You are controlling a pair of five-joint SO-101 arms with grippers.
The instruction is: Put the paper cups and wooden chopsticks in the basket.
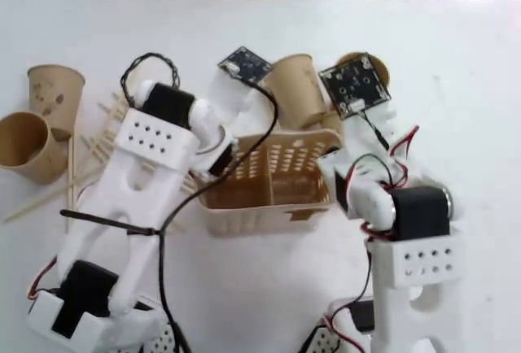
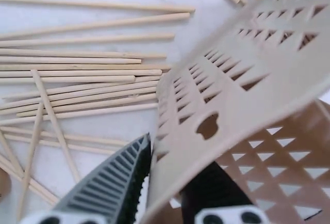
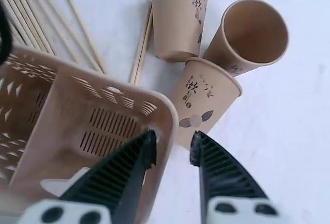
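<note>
Left end effector [image 2: 175,157]: clamped on basket [image 2: 247,79] wall, one finger outside, one inside; arm stretched from 7 o'clock. Right end effector [image 3: 171,141]: jaws slightly apart at basket corner; arm from 5 o'clock. On bench [image 1: 244,288]: paper cups [image 3: 203,102] at basket's 12 o'clock, chopsticks [image 2: 77,69] at 9.

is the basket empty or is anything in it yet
Empty, as far as visible: the basket has a bare floor in the high view, and the paper cups and chopsticks sit outside it on the table.

Five paper cups [image 1: 55,93] [image 1: 28,148] [image 3: 180,15] [image 3: 252,33] [image 3: 203,100], one basket [image 1: 269,216], well over a dozen wooden chopsticks [image 2: 77,59].
</note>
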